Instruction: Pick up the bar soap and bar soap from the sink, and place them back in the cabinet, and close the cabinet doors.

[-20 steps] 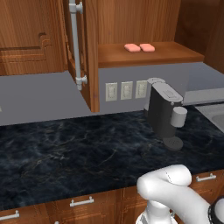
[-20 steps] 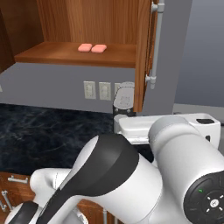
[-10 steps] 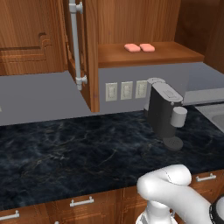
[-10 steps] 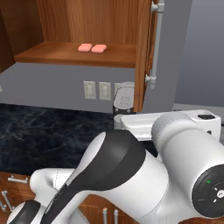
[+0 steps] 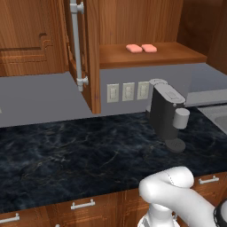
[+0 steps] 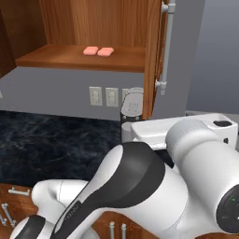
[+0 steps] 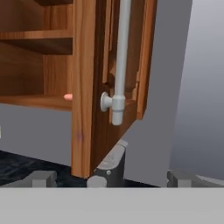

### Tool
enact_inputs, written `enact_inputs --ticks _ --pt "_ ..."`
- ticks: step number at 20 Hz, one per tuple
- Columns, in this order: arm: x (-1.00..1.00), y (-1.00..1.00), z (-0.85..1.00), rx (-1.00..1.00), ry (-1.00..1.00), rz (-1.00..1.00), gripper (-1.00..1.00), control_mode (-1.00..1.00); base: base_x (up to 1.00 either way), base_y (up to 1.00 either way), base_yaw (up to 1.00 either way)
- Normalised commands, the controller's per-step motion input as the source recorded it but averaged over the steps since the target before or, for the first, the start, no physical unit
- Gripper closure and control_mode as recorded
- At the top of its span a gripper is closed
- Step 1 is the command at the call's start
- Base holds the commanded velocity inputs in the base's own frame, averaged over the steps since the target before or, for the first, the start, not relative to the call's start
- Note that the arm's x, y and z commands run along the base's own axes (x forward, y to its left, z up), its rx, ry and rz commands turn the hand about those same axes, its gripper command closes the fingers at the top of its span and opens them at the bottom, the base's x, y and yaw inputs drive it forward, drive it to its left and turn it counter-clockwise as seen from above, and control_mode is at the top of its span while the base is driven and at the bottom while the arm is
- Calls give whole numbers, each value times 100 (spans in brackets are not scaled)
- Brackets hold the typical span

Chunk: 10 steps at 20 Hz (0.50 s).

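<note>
Both bar soaps (image 5: 141, 48) lie side by side, touching, on the cabinet (image 5: 150, 55) shelf, toward its back. From the right base view they (image 6: 98, 51) sit near the shelf's middle. Cabinet doors (image 5: 91, 57) stand open: the left one juts out edge-on over the black marble counter (image 5: 80, 150), and the right one (image 6: 155, 56) likewise. A dark coffee machine (image 5: 167, 114) stands on the counter under the shelf. In my hand view the right door's silver handle (image 7: 120, 61) is straight ahead, a sliver of soap (image 7: 68, 97) showing past the door edge. My gripper (image 7: 110, 178) is spread wide, holding nothing.
</note>
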Motion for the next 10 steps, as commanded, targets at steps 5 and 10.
enact_inputs --ticks 5,10 --pt "3 0 0 0 -8 5 -100 -100 0 0 0" --pt "15 0 0 0 -2 8 -100 -100 0 0 0"
